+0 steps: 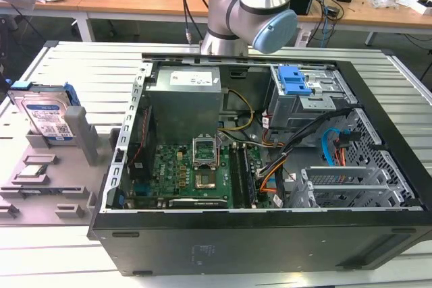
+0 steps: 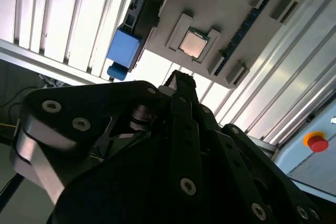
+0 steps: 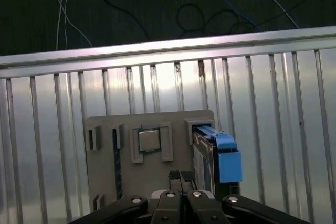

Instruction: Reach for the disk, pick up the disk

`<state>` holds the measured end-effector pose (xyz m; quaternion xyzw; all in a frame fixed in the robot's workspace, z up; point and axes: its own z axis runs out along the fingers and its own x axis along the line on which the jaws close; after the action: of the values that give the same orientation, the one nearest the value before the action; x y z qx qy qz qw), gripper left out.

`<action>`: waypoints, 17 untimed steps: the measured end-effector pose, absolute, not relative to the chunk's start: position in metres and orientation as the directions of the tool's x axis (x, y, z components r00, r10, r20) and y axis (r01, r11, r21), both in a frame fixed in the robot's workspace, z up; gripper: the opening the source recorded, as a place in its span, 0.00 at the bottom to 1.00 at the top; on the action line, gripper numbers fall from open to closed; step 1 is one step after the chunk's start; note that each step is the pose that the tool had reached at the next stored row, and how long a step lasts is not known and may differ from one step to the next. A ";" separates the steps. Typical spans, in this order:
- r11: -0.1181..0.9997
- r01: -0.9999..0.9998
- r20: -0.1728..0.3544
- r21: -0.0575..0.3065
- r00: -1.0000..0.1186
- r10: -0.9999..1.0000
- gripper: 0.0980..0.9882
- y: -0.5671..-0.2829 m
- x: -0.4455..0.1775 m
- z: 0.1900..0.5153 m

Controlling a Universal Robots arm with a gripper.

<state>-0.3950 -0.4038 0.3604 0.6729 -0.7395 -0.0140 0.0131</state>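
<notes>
**Closed pincer above the parts holder, disk standing untouched in its slot**

At the exterior view's far left, the flat silver-grey metal hard disk with the white-and-blue label and blue plastic side rails [image 1: 46,116] stands on edge in the grey moulded parts holder [image 1: 74,173]. Just beside it, the small square silver processor chip [image 1: 32,171] lies in its own pocket. The open black computer case [image 1: 256,241] sits close beside the holder, on its right. In the first wrist view, the black two-finger gripper [image 3: 181,176] hangs above the holder with its fingertips pressed together and holding nothing, between the chip [image 3: 149,140] and the disk's edge [image 3: 207,156]. I judge the main risk to be closed fingers striking the disk's top edge instead of straddling it. A pinch on the slick blue rail [image 3: 228,163] could also slip, or cock the disk so that it binds in the slot.
</notes>
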 end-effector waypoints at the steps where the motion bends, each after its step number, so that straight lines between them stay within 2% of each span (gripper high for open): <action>1: 0.094 -0.995 0.001 0.038 -0.094 -0.996 0.01 -0.404 -0.395 0.360; 5: 0.094 -0.995 0.001 0.038 -0.094 -0.996 0.02 -0.404 -0.395 0.360; 7: 0.094 -0.995 0.000 0.038 -0.094 -0.996 0.15 -0.404 -0.395 0.360; 8: 0.094 -0.995 0.001 0.038 -0.094 -0.996 0.29 -0.404 -0.395 0.360; 9: 0.094 -0.995 0.000 0.038 -0.094 -0.996 0.36 -0.404 -0.395 0.360; 10: 0.094 -0.995 0.000 0.038 -0.094 -0.996 0.36 -0.404 -0.395 0.360; 12: 0.094 -0.995 0.001 0.038 -0.094 -0.996 0.50 -0.404 -0.395 0.360; 17: 0.094 -0.995 0.000 0.038 -0.094 -0.996 0.50 -0.395 -0.395 0.360</action>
<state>-0.3953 -0.3952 0.3604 0.6729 -0.7395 -0.0140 0.0130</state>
